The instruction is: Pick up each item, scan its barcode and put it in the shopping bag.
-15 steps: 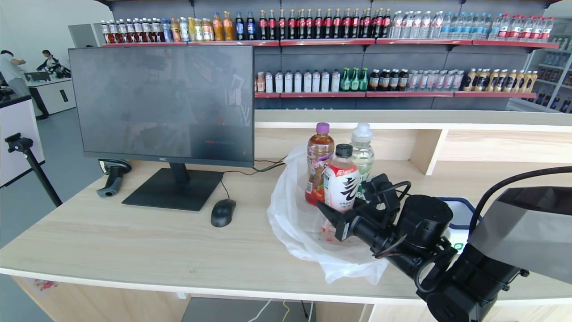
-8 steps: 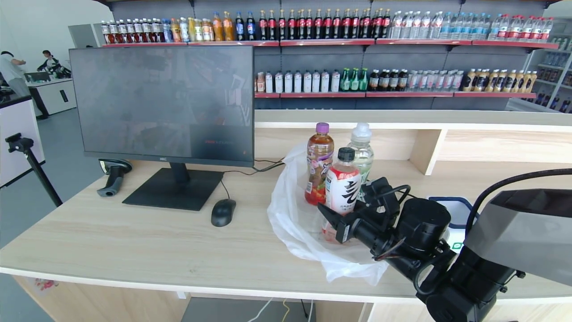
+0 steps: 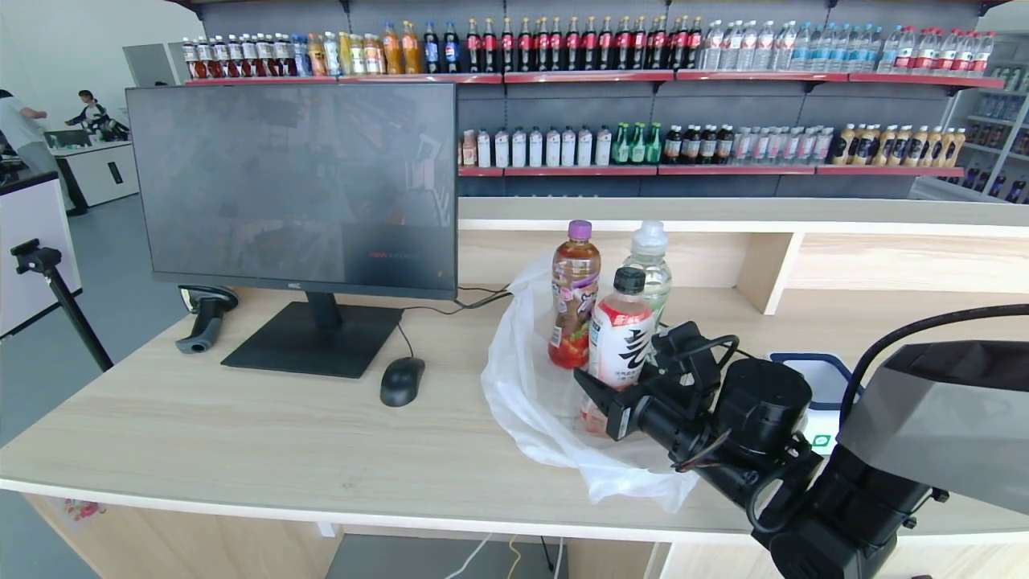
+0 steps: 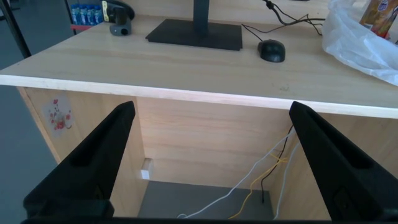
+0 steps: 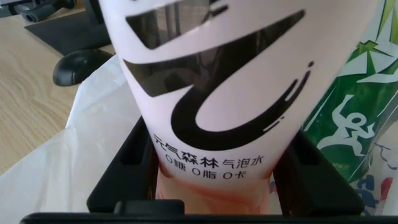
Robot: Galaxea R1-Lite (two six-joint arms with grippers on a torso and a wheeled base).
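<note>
My left gripper (image 4: 211,168) hangs below the counter's (image 4: 186,81) front edge, jaws spread and empty. My right gripper (image 3: 615,390) is clamped on the pink-and-white labelled plastic bottle with a black cap (image 3: 619,342), which is upright with its base low inside the crumpled white plastic shopping bag (image 3: 530,394) near the front edge. At the bag's far side stand an amber drink bottle with a purple cap (image 3: 575,293) and a clear bottle with a white cap (image 3: 649,269).
</note>
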